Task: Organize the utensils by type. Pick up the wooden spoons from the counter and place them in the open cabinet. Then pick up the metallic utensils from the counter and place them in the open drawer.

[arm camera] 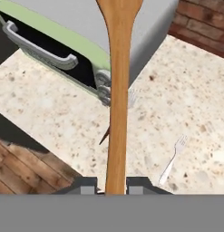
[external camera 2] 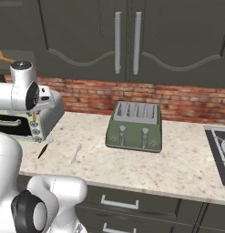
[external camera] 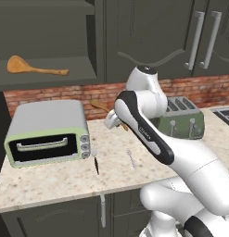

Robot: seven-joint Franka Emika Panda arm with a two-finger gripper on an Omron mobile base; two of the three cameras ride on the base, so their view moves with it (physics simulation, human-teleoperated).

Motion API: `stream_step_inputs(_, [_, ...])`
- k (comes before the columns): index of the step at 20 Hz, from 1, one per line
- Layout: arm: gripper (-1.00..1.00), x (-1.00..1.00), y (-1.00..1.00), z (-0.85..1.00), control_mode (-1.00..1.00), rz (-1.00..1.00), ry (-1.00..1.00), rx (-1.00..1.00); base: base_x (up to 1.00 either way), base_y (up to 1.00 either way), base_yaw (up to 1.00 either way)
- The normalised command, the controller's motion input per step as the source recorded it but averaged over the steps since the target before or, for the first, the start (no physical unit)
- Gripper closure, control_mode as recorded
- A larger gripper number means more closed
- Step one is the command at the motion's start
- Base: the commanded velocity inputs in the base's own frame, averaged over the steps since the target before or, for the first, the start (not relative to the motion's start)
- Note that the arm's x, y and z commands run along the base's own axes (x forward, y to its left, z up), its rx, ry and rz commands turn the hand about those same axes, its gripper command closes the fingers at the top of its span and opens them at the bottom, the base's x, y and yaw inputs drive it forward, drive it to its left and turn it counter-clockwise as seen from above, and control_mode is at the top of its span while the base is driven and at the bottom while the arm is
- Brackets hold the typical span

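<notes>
My gripper [arm camera: 115, 185] is shut on the handle of a long wooden spoon [arm camera: 117, 90] and holds it above the counter [external camera: 51, 178], in front of the brick wall. That spoon [external camera: 101, 108] slants up to the left from the hand [external camera: 114, 120]. A second wooden spoon [external camera: 34, 67] lies on the shelf of the open cabinet [external camera: 46, 76] at the upper left. On the counter below lie a silver fork [external camera: 131, 158] [arm camera: 174, 157] and a silver fork with a black handle [external camera: 96, 163] [external camera 2: 44, 149]. The held spoon partly covers the black-handled fork in the hand view. Drawers are in view below the counter.
A pale green toaster oven [external camera: 46, 132] stands at the counter's left, under the open cabinet. A green toaster [external camera 2: 135, 124] sits to the right, with a stove edge [external camera 2: 218, 152] beyond it. Closed upper cabinets with bar handles [external camera 2: 127, 43] hang over the toaster.
</notes>
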Motion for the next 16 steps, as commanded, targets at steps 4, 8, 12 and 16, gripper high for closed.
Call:
stream_step_inputs(4, [1.00, -0.01, 0.25, 0.49, -1.00, 0.18, -0.13, -0.01, 0.00, 0.00, 0.00])
stream_step_inputs(8, [1.00, 0.00, 0.24, 0.43, -1.00, 0.18, -0.13, 0.00, 0.00, 0.00, 0.00])
stream_step_inputs(12, [1.00, 0.00, 0.30, 0.29, -1.00, 0.14, -0.16, -0.01, 0.00, 0.00, 0.00])
stream_step_inputs(16, [1.00, 0.07, 0.40, 0.22, -1.00, 0.05, -0.08, 0.00, 0.00, 0.00, 0.00])
